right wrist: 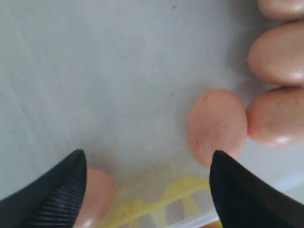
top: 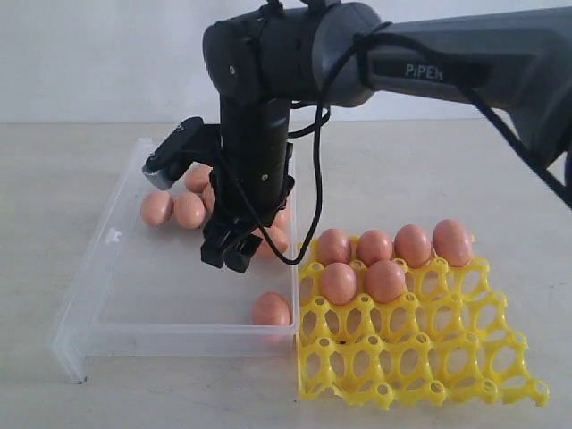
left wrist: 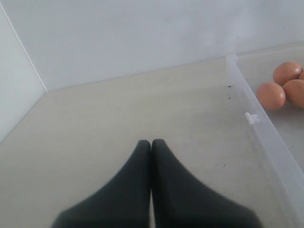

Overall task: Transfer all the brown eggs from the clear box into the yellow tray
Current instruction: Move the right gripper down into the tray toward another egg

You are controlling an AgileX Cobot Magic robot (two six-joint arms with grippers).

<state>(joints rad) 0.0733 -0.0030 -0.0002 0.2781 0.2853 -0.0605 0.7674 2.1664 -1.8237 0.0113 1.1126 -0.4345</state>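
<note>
We see six brown eggs (top: 385,281) seated in the yellow tray (top: 427,391); others lie in the clear box (top: 179,338). The jaws of the right arm (top: 259,152) hang apart, empty, over the box. The left arm's jaws are pressed together above bare worktop (left wrist: 118,114).

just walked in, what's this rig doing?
The right hand hangs open and empty over the clear box. The box holds a cluster of brown eggs at the back and one egg in the near corner by the yellow tray. Six eggs already sit in the tray's cups. The left hand is shut, idle over the table beside the box.
</note>
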